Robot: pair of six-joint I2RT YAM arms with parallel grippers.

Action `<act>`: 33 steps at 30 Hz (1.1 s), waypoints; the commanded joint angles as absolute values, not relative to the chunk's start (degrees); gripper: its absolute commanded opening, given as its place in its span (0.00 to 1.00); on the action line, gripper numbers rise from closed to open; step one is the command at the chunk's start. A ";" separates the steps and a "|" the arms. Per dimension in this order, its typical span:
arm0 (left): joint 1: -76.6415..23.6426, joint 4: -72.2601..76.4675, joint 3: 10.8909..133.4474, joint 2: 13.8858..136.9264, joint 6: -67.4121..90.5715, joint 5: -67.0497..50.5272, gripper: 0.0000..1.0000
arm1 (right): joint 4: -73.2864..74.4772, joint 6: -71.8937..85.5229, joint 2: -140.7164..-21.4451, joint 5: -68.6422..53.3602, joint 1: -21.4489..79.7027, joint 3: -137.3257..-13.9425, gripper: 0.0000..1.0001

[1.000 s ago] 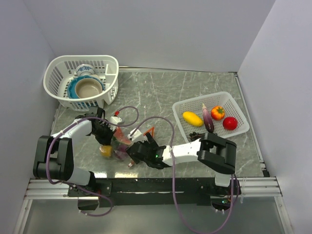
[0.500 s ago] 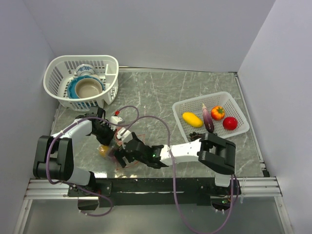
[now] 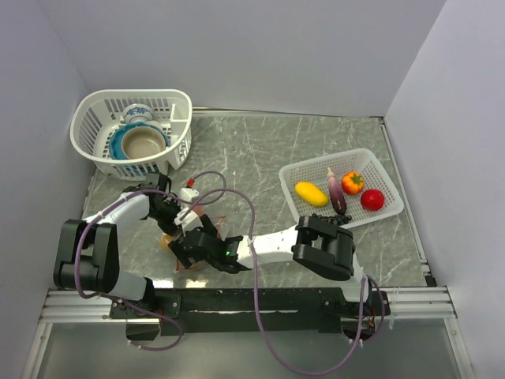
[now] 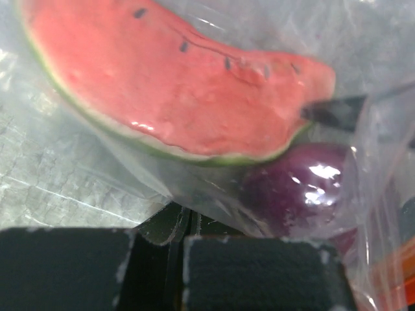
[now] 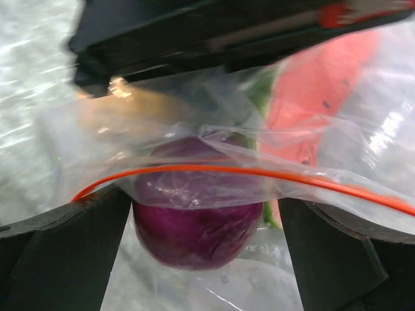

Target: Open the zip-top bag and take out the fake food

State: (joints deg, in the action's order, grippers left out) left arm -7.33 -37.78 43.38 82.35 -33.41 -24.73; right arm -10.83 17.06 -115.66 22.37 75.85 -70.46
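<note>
The left gripper (image 4: 178,262) is squeezing shut on a bit of the clear bag (image 4: 117,162). Its two dark pads (image 4: 65,265) are almost touching, with the thin plastic caught between them. The right gripper (image 5: 204,214) is standing wide open and is not holding anything. Its fingers (image 5: 58,253) are sitting on both sides of the bag's mouth. The orange zip strip (image 5: 259,173) is running across between them.

The fake food (image 4: 194,110) is sitting inside the bag. There is a red watermelon slice (image 4: 175,91), a round purple piece (image 5: 194,227) and something yellow-orange (image 5: 130,107). The purple piece is lying right between the right fingers, under the plastic.

From above, both grippers are meeting at the front left of the table (image 3: 260,150), and they are hiding most of the bag.

Well away on the right, a white basket (image 3: 323,159) is holding a yellow piece (image 3: 311,192), an eggplant (image 3: 335,192), an orange piece (image 3: 353,182) and a tomato (image 3: 372,199). Another white basket (image 3: 180,99) at the back left is holding blue-and-white bowls (image 3: 142,142).
</note>
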 commanded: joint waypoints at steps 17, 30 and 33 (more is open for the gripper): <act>-8.35 -39.20 43.51 82.17 -34.72 -23.03 0.01 | -12.91 19.77 -105.05 27.15 75.32 -60.40 0.46; -7.03 -38.32 45.09 83.76 -33.31 -21.36 0.01 | -6.86 19.16 -70.26 37.96 73.92 -43.34 0.48; -6.94 -38.50 45.09 82.88 -33.05 -21.62 0.01 | -4.31 21.17 -63.84 40.95 69.54 -40.61 0.43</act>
State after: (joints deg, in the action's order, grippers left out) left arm -7.20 -37.76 43.75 83.53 -33.36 -22.33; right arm -8.29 19.07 -70.76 34.02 74.00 -43.92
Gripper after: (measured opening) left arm 0.018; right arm 0.726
